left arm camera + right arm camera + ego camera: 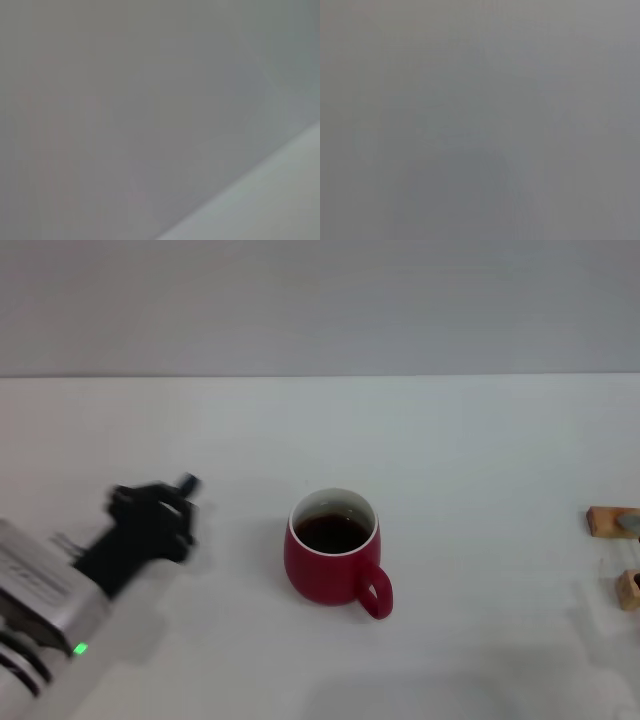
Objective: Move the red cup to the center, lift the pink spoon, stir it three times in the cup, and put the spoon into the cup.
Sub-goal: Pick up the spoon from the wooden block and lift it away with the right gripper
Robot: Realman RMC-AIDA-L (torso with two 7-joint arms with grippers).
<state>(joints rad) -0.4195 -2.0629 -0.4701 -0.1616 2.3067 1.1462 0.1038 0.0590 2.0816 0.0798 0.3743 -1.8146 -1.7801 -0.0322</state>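
White desk (470,460) carries the red cup (332,558) near its middle, holding dark liquid. Left gripper (150,520) hovers well apart, holding nothing; its fingers are shut. Pink spoon unseen.

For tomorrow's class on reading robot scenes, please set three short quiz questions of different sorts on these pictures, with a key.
1. True or false: the red cup stands upright with dark liquid inside.
2. In the head view, the left gripper is: A) gripping the cup's handle, B) apart from the cup on its left, C) above the cup.
3. Fill in: the wooden blocks lie at the table's far ____ edge.

Key: 1 true; 2 B; 3 right.
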